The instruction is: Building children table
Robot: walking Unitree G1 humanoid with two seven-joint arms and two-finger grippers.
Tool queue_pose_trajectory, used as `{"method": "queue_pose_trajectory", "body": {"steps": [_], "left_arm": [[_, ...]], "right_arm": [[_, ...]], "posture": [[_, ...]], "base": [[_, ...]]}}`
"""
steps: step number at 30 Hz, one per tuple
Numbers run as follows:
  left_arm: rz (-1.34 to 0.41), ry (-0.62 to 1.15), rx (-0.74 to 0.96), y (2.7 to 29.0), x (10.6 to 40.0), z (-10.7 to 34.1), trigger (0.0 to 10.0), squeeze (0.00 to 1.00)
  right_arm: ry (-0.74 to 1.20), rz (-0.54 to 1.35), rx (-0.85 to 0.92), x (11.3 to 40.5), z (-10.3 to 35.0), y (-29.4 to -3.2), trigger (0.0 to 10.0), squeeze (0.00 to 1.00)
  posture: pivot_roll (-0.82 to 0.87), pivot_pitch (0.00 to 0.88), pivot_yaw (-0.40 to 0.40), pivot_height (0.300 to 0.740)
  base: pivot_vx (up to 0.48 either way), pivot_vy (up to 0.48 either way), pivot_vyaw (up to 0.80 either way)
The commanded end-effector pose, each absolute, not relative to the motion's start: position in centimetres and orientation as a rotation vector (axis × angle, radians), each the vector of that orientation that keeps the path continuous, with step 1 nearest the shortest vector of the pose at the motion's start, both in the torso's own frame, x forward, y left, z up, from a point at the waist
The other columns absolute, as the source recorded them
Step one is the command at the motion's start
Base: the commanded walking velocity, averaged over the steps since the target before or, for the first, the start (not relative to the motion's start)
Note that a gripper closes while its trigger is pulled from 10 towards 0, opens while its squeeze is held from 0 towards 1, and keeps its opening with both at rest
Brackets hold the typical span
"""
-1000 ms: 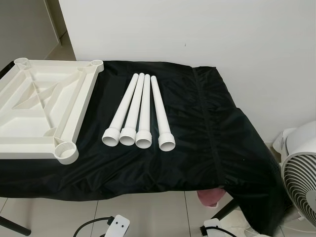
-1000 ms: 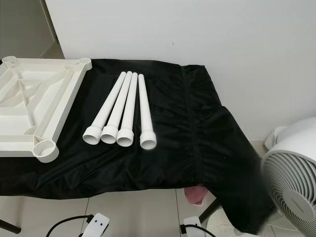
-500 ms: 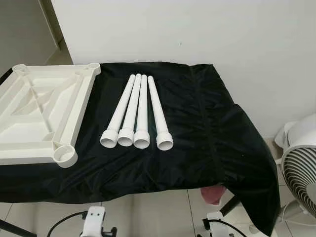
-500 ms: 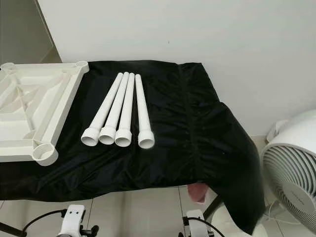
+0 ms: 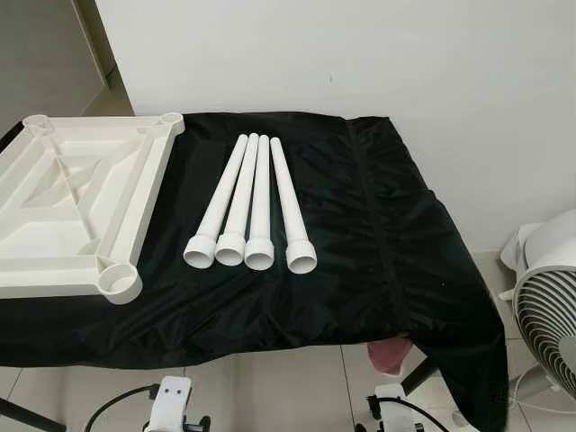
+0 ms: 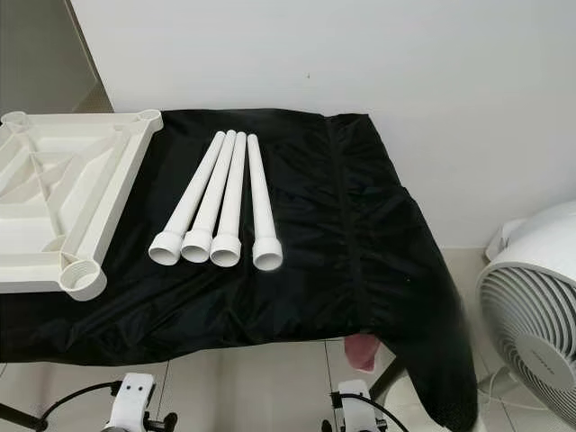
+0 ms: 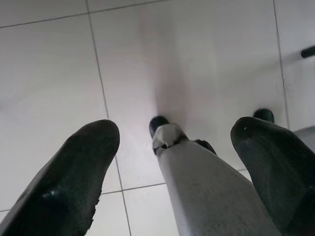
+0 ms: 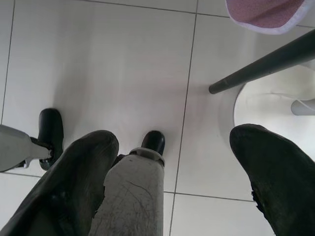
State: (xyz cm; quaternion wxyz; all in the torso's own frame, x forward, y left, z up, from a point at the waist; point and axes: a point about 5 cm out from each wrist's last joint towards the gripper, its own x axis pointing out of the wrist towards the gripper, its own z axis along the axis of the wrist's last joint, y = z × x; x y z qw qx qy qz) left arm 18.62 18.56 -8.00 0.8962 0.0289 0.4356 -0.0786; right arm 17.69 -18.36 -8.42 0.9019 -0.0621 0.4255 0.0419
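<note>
legs (image 5: pixel 252 202): four white tubes, long axes running away, sockets nearest | tabletop (image 5: pixel 67 211): inverted, leftward | left gripper (image 7: pixel 172 167), right gripper (image 8: pixel 172 172): both spread wide, empty (hanging low over floor) | left arm nearer, I judge

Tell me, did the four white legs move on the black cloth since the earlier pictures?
No. The four white legs lie beside the tabletop on the black cloth as before.

white legs (image 5: pixel 255 202), cream tabletop (image 5: pixel 81 211), black cloth (image 5: pixel 378 234)
</note>
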Motion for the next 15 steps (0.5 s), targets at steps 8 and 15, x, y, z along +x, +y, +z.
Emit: {"method": "queue_pose_trajectory", "body": {"steps": [8, 15], "left_arm": [[-0.102, 0.943, 0.076, 18.86, 17.18, -8.71, 10.0, 0.0], [-0.096, 0.955, 0.055, 18.45, 16.85, -8.92, 10.0, 0.0]], "right_arm": [[0.888, 0.121, -0.128, 17.74, -8.51, -17.55, 10.0, 0.0], [0.906, 0.103, -0.145, 17.31, -8.71, -17.89, 10.0, 0.0]], "posture": [[-0.02, 0.0, 0.002, 0.74], [-0.02, 0.0, -0.007, 0.74]], "base": [[0.0, 0.0, 0.0], [0.0, 0.0, 0.0]]}}
